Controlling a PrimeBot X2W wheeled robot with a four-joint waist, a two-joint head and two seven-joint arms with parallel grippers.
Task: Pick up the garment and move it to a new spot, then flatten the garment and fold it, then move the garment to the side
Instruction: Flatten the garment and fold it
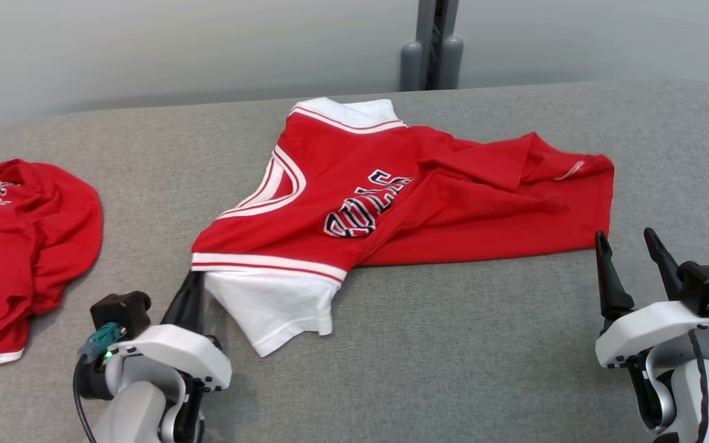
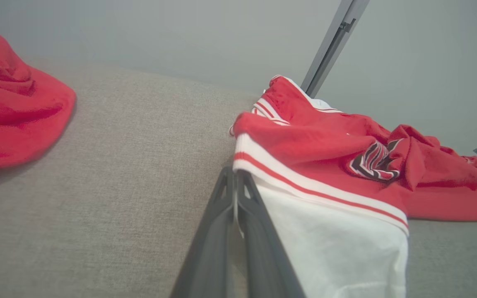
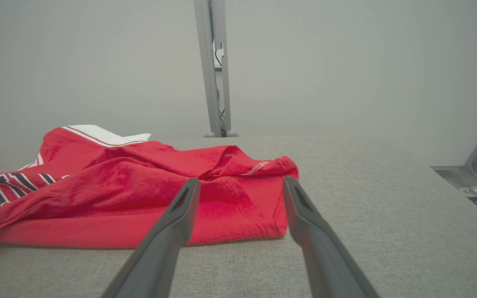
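Observation:
The garment is a red jersey with white sleeves and dark lettering, lying rumpled across the middle of the grey table. My left gripper is at the left edge of its near white sleeve. In the left wrist view the left gripper is shut, with a sliver of the sleeve's white edge pinched between its fingers. My right gripper stands open just short of the garment's lower right hem, touching nothing. The right wrist view shows the right gripper spread before that hem corner.
A second crumpled red garment lies at the table's left edge, seen too in the left wrist view. A grey post rises behind the table's far edge. Bare grey table stretches in front of and to the right of the jersey.

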